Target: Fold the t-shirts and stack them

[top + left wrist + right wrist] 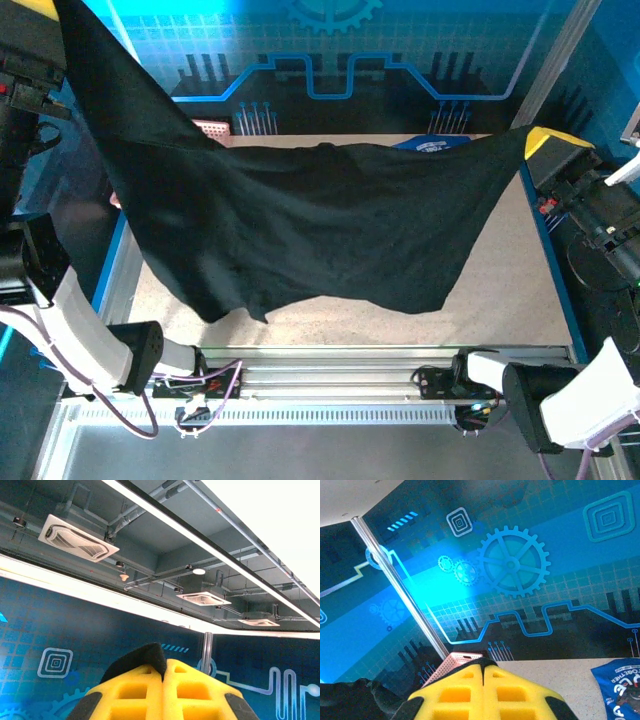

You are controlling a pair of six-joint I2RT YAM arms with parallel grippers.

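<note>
The top camera sits high behind the arm bases [455,380], looking down on the whole bench [520,290], the back wall [420,60] along its upper edge. The left wrist camera tilts steeply up past the left pincer [164,666], close below, to ceiling [165,535] and wall top. The right wrist camera looks nearly level past the right pincer [485,667] at that wall; it shares the bench's far edge, pink basket [462,657], blue shirt [620,690] and black shirt [350,697] with the top view.

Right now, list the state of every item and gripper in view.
black t-shirt: unfolded, held up between both grippers.
blue t-shirt: lying on the table, partly hidden.
pink basket: far side, mostly hidden.
left gripper: shut on the black t-shirt.
right gripper: shut on the black t-shirt.
</note>
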